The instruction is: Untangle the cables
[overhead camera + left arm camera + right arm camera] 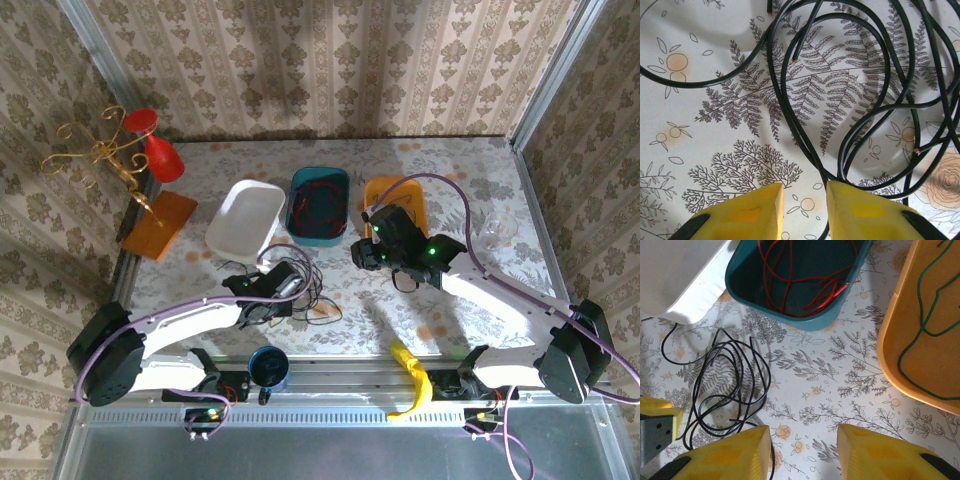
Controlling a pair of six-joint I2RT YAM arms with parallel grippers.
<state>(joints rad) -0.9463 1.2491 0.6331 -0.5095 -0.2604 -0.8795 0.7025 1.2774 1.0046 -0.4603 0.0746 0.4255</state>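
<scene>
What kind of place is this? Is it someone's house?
Probably not: it looks like a robot test booth dressed up as a room. Wallpaper hangs in a metal frame, and a left arm and right arm work over a black cable on the table.

I'm tracking three thin cables. The red cable (827, 290) lies inside the teal tub (810, 322), a loose tangle of crossing loops on its floor, with one cut end pointing toward the tub's right wall. The black cable (740, 380) lies flat on the table just on the near side of the teal tub and a little to its left. It forms several overlapping loops that cross one another, and its cut ends show copper. The green cable (921, 325) lies to the right of the teal tub, in a slack open loop on the floor of an orange tub (887, 345).
</scene>
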